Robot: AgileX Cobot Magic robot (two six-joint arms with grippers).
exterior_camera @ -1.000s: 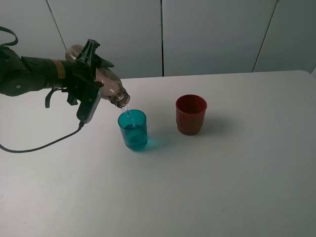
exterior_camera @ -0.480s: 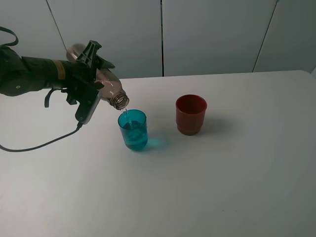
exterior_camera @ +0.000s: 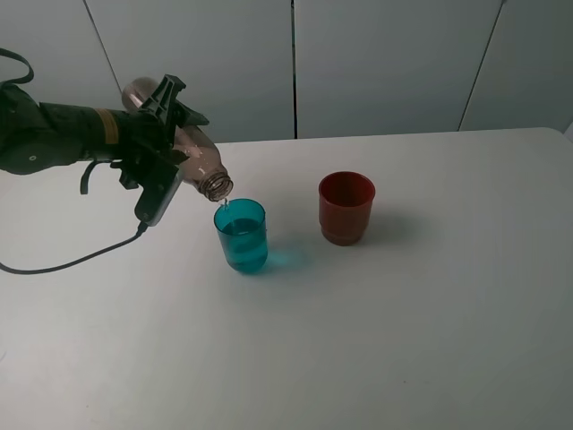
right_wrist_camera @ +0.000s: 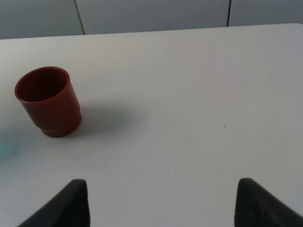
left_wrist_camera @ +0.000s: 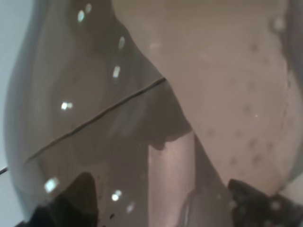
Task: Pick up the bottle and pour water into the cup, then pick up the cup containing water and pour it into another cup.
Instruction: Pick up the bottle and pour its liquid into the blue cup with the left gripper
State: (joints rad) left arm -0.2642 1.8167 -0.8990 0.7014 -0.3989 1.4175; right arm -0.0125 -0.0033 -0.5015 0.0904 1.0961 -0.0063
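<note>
My left gripper [exterior_camera: 168, 143] is shut on the bottle [exterior_camera: 192, 152], holding it tipped with its open mouth just above the rim of the teal cup [exterior_camera: 241, 235]. A thin trickle falls into the cup, which holds water and stands on the white table [exterior_camera: 403, 322]. The left wrist view is filled by the bottle [left_wrist_camera: 142, 94], with dark fingertips [left_wrist_camera: 71, 203] at its sides. The red cup [exterior_camera: 346, 208] stands upright to the right of the teal one. My right gripper [right_wrist_camera: 162, 187] is open and holds nothing, with the red cup [right_wrist_camera: 47, 101] ahead of it; it is out of the exterior view.
A black cable [exterior_camera: 72, 264] runs from the left arm across the table's left side. Grey wall panels [exterior_camera: 385, 63] stand behind the table's far edge.
The left arm and bottle have barely shifted, and the stream into the teal cup has thinned. The red cup has not moved.
</note>
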